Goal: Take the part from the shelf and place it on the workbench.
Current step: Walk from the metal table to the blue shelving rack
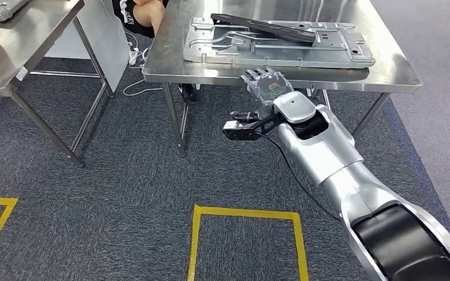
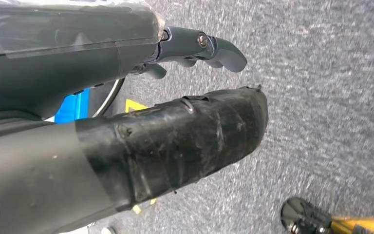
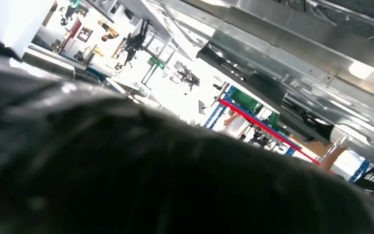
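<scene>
The right hand (image 1: pixel 265 83) sits at the near edge of the steel workbench (image 1: pixel 387 64), seen from the back, its fingers extended toward the table lip. Whether they close on anything cannot be told: the fingertips are hidden by the hand itself and by the table edge. In the right wrist view a dark blurred mass covers most of the frame, so the fingers cannot be made out there either.

The part, a flat grey stamped metal panel (image 1: pixel 281 50), lies on the workbench, its near edge just beside the table's front edge and right above the right hand. A long black bar (image 1: pixel 263 26) rests slanted across the panel's top.

The left hand (image 2: pixel 175 122) hangs over grey carpet (image 2: pixel 321 73); its taped thumb and darker fingers are apart and nothing is between them.

A person (image 1: pixel 140 12), cut off by the top of the frame, sits behind the workbench's left corner. A second steel table (image 1: pixel 29 41) stands to the left, with open carpet between the two and yellow floor tape (image 1: pixel 246 213) marking a box nearer the robot.
</scene>
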`<act>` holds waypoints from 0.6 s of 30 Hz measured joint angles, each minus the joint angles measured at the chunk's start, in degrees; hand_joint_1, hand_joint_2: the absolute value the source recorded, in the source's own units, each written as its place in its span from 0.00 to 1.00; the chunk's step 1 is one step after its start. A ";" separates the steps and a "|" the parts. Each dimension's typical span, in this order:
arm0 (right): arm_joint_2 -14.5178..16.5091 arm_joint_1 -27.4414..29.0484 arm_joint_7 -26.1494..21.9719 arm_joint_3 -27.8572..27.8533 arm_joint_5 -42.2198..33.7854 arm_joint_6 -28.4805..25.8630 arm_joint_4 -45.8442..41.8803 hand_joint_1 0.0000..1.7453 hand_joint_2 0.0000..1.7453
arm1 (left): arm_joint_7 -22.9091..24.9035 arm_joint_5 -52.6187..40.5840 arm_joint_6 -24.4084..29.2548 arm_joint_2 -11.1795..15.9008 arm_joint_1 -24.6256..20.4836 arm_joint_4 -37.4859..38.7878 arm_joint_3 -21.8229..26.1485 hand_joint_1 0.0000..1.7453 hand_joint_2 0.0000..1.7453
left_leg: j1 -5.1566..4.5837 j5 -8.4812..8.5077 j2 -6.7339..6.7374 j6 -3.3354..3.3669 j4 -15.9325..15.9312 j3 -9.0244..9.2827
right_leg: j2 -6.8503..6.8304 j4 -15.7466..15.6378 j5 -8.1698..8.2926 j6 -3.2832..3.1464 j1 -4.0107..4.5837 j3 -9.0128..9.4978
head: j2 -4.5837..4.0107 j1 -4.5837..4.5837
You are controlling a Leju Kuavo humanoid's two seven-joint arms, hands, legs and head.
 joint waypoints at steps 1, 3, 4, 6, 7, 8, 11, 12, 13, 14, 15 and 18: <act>0.00 -0.10 0.00 0.00 0.00 -0.01 0.00 0.00 0.00 | 0.00 0.00 0.00 -0.03 0.01 0.00 0.00 0.00 0.00 | -0.04 -0.13 -0.01 -0.12 0.09 0.00 | -0.02 -4.07 1.58 -0.18 0.05 2.10 | 0.00 0.00; 0.00 -0.22 -0.01 0.00 0.00 -0.02 -0.01 0.00 0.00 | 0.00 0.00 0.00 -0.09 0.00 0.00 0.00 0.00 0.00 | -0.13 -0.23 -0.02 -0.56 0.18 -0.07 | -0.02 -9.27 2.92 -0.50 0.36 4.58 | 0.00 -0.01; 0.00 -0.25 -0.01 0.00 0.00 -0.02 0.00 0.00 0.00 | 0.00 0.00 0.00 -0.11 -0.01 0.00 -0.01 0.00 0.00 | -0.17 -0.19 -0.03 -0.85 0.13 -0.14 | 0.00 -9.95 2.67 -0.60 0.54 4.83 | 0.00 -0.01; 0.02 -0.25 -0.01 0.00 0.00 -0.03 -0.01 0.00 0.00 | -0.01 0.00 0.00 -0.12 -0.03 0.00 -0.01 0.00 0.00 | -0.17 -0.28 -0.05 -1.50 0.13 -0.16 | 0.01 -10.56 2.76 -0.97 0.46 4.80 | 0.00 -0.01; 0.03 -0.28 -0.01 0.00 0.00 -0.03 -0.02 0.00 0.00 | -0.01 0.00 0.01 -0.10 -0.04 -0.01 -0.01 0.00 0.00 | -0.15 -0.79 -0.05 -1.76 0.64 -0.37 | 0.01 -10.83 2.89 -1.29 0.31 4.89 | 0.00 -0.02; 0.05 -0.33 -0.01 0.00 0.00 -0.04 -0.03 0.00 0.00 | -0.01 0.00 0.01 -0.09 -0.03 -0.01 -0.01 0.00 0.00 | -0.13 -1.85 -0.06 -1.97 2.10 -0.99 | 0.00 -11.13 3.05 -1.64 0.14 5.01 | 0.00 -0.02; 0.09 -0.29 -0.01 0.00 0.00 -0.02 -0.02 0.00 0.00 | -0.01 0.00 0.00 -0.13 -0.02 0.00 0.00 0.00 0.00 | -0.02 -6.87 -0.07 -2.39 12.22 -5.67 | -0.03 -11.30 3.14 -2.24 0.17 5.10 | 0.00 -0.02; 0.09 -0.18 -0.02 0.00 0.00 -0.01 -0.01 0.00 0.00 | 0.00 0.00 0.00 -0.15 -0.01 0.00 0.00 0.00 0.00 | 0.00 -7.56 -0.07 -2.50 15.09 -7.10 | -0.03 -11.24 3.09 -2.28 0.26 5.10 | 0.00 -0.02; 0.09 -0.09 -0.02 0.00 0.00 -0.01 -0.01 0.00 0.00 | 0.00 0.00 0.00 -0.16 -0.01 0.00 0.00 0.00 0.00 | 0.01 -7.08 -0.07 -2.56 15.98 -7.66 | -0.02 -11.17 3.02 -2.30 0.32 5.11 | 0.00 -0.02; 0.09 -0.03 -0.02 0.00 0.00 -0.01 -0.01 0.00 0.00 | 0.01 0.00 0.00 -0.15 0.01 0.00 0.00 0.00 0.00 | 0.01 -5.58 -0.06 -2.54 14.83 -7.25 | 0.00 -11.08 2.93 -2.27 0.36 5.15 | 0.00 -0.02; 0.09 -0.02 -0.02 0.00 0.00 -0.01 -0.01 0.00 0.00 | 0.01 0.00 0.00 -0.11 0.03 0.00 0.00 0.00 0.00 | 0.01 -3.36 -0.06 -2.44 11.52 -5.78 | 0.02 -10.97 2.81 -2.20 0.37 5.24 | 0.00 -0.02; 0.09 -0.14 -0.01 0.00 0.00 -0.02 -0.02 0.00 0.00 | 0.00 0.00 0.00 -0.02 0.06 0.00 0.00 0.00 0.00 | -0.25 0.23 -0.13 -1.86 1.85 -1.12 | 0.09 -10.66 2.47 -1.69 0.50 5.27 | 0.00 -0.02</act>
